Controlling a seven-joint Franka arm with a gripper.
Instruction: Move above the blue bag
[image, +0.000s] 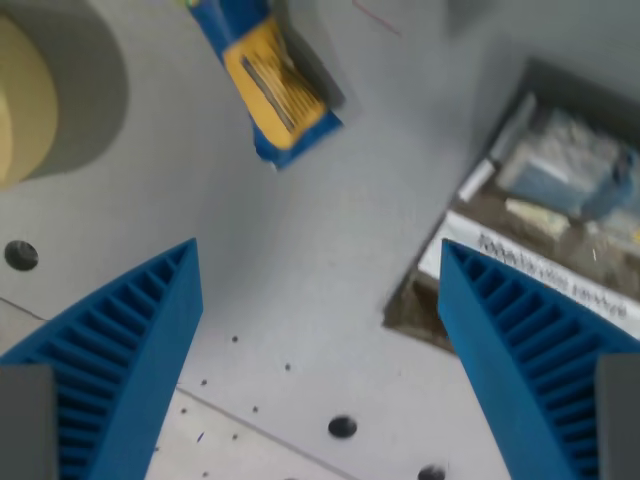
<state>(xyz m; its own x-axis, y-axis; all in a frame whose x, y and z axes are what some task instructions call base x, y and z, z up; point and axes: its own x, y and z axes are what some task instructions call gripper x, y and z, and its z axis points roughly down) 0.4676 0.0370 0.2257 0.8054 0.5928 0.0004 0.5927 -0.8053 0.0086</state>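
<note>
A: Where do you see the blue bag (268, 78)?

B: You find it at the top of the frame, left of centre, tilted, with a yellow label, lying on the grey table (330, 270).

A: And the gripper (320, 250)?

B: Its two blue fingers (130, 350) stand wide apart at the bottom, holding nothing. A box (545, 215) lies at the right, a cream round object (25, 100) at upper left.

End effector (318, 255): 2 blue ribbed wedge fingers (120, 350) w/ grey mounts at base.
</note>
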